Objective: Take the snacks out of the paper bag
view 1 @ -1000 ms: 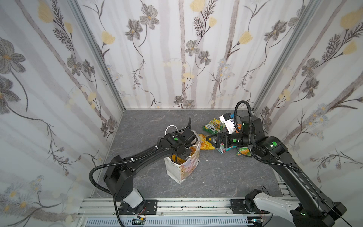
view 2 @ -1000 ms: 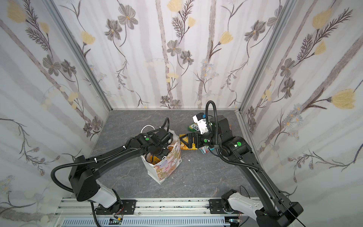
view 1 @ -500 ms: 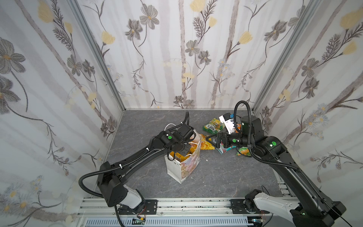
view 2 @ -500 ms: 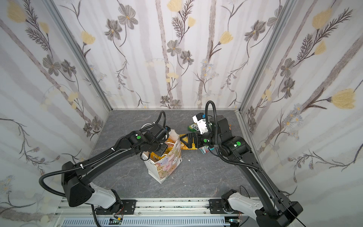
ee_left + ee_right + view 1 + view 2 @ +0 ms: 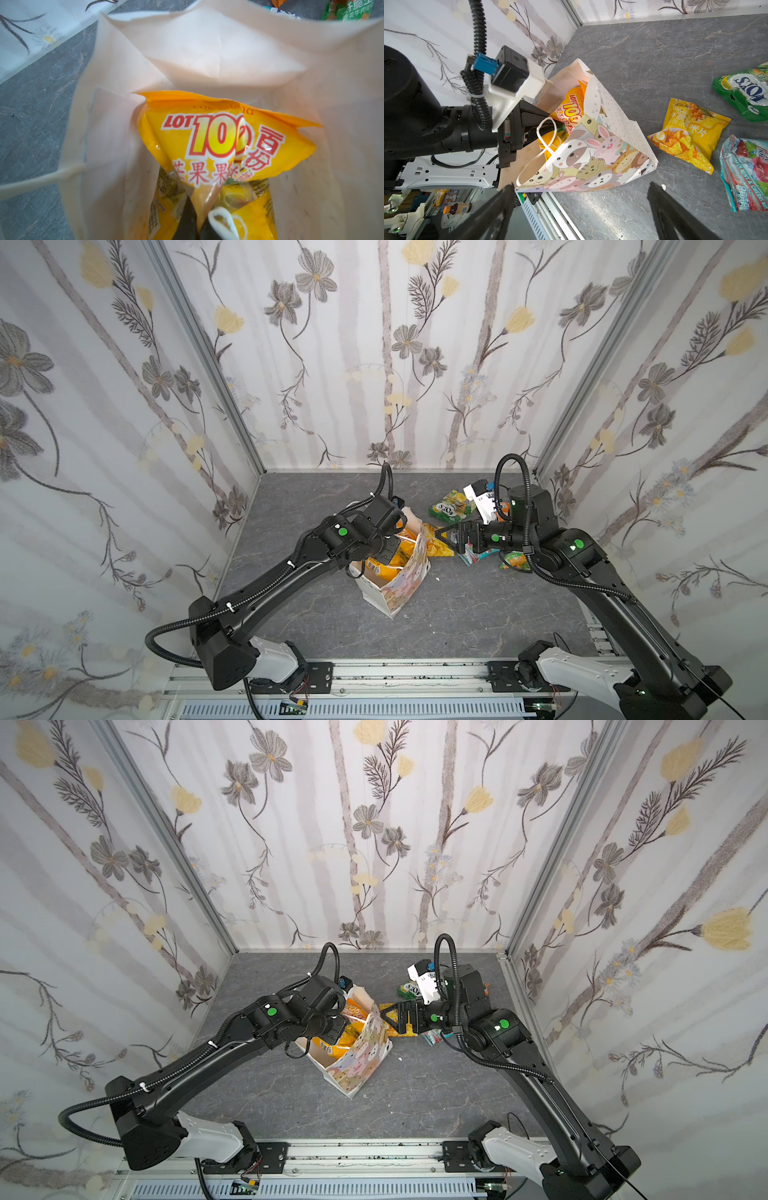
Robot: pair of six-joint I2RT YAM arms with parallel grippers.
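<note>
Snacks (image 5: 689,135) lie beside the paper bag (image 5: 593,166), but the mango packet (image 5: 218,141) is inside it. My left gripper (image 5: 196,214) is pinched shut on that packet. My right gripper (image 5: 581,185), beside the bag, is wide open and empty. Next I think I must lift the packet out, past the cord handle (image 5: 548,133).

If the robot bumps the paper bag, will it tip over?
Probably: the bag stands tall on thin, creased paper walls. The mango packet reaches up near its mouth, so the weight likely sits high. The walls would likely crumple rather than push back.
</note>
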